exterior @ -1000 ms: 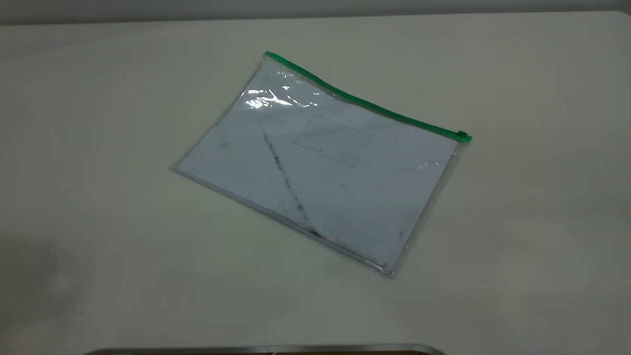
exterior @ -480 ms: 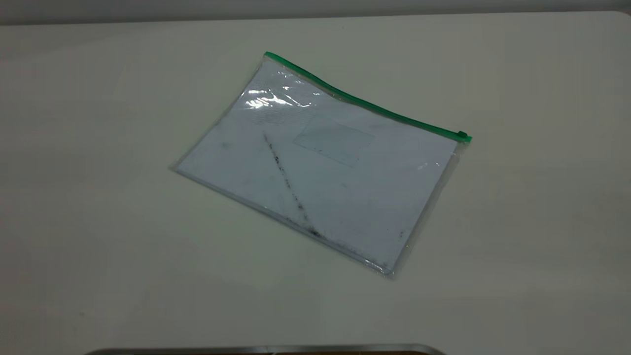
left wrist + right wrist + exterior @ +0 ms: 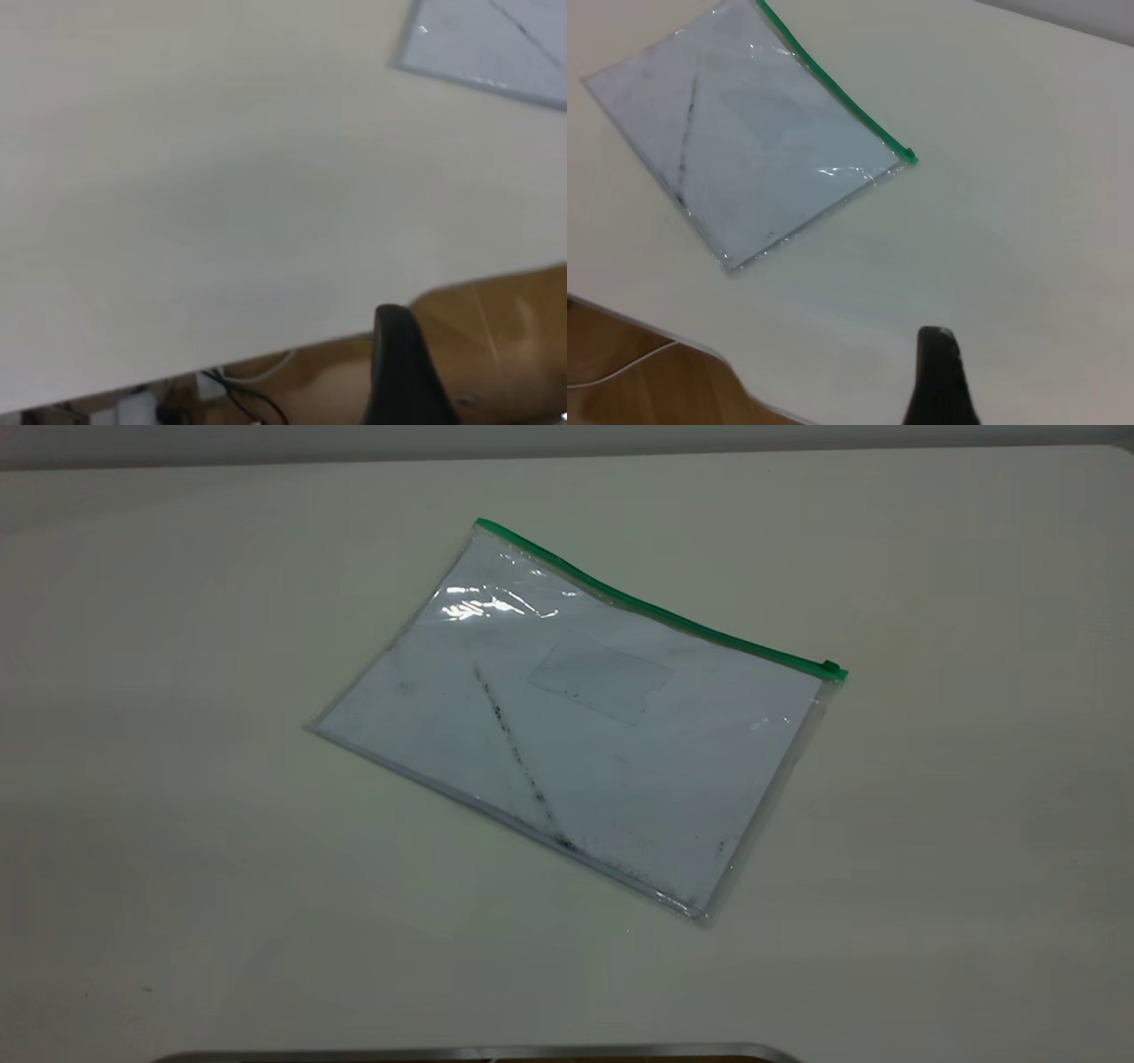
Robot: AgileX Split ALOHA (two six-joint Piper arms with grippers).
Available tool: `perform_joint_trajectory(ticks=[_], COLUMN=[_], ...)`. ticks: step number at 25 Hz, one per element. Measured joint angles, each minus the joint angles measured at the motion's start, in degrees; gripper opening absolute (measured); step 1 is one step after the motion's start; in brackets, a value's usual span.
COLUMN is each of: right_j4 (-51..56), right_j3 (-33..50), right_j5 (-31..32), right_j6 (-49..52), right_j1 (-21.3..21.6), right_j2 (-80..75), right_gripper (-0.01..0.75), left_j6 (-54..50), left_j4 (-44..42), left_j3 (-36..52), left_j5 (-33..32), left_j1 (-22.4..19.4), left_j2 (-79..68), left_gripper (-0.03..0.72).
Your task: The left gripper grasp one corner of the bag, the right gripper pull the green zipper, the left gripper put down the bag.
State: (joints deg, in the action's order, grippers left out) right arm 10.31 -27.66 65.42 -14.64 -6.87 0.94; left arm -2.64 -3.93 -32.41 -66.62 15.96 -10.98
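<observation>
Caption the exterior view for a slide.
Clear bag lying flat on the table, green zipper along its far edge, slider at the right end; no arm in view.

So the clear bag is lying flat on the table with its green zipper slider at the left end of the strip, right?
Not quite. The bag lies flat on the table, but the exterior view shows the slider at the right end of the green zipper.

bag (image 3: 576, 726): glossy clear plastic | paper (image 3: 620, 779) inside | table (image 3: 177, 868): matt, smooth
</observation>
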Motion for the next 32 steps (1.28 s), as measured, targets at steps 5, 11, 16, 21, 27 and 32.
perform_joint_trajectory(ticks=[5,11,16,21,27,32], right_j4=[0.04,0.04,0.07,0.11,0.18,0.18], right_j3=[0.00,0.00,0.04,0.04,0.04,0.04], right_j5=[0.00,0.00,0.00,-0.04,-0.04,-0.04], right_j6=[0.00,0.00,0.00,0.00,0.00,0.00], right_j1=[0.00,0.00,0.00,0.00,0.00,0.00], right_j2=[0.00,0.00,0.00,0.00,0.00,0.00], right_gripper=[0.579,0.579,0.579,0.579,0.579,0.579], left_j6=[2.64,2.64,2.64,2.64,2.64,2.96], left_j4=[2.51,3.40,3.46,3.46,3.46,3.30], left_j3=[4.44,4.58,4.58,4.62,4.62,4.62], left_j5=[1.09,1.59,1.64,1.69,1.69,1.59], left_j1=[0.00,0.00,0.00,-0.13,-10.45,-17.38], left_j2=[0.48,0.66,0.72,1.11,6.44,12.01], left_gripper=[0.509,0.509,0.509,0.509,0.509,0.509])
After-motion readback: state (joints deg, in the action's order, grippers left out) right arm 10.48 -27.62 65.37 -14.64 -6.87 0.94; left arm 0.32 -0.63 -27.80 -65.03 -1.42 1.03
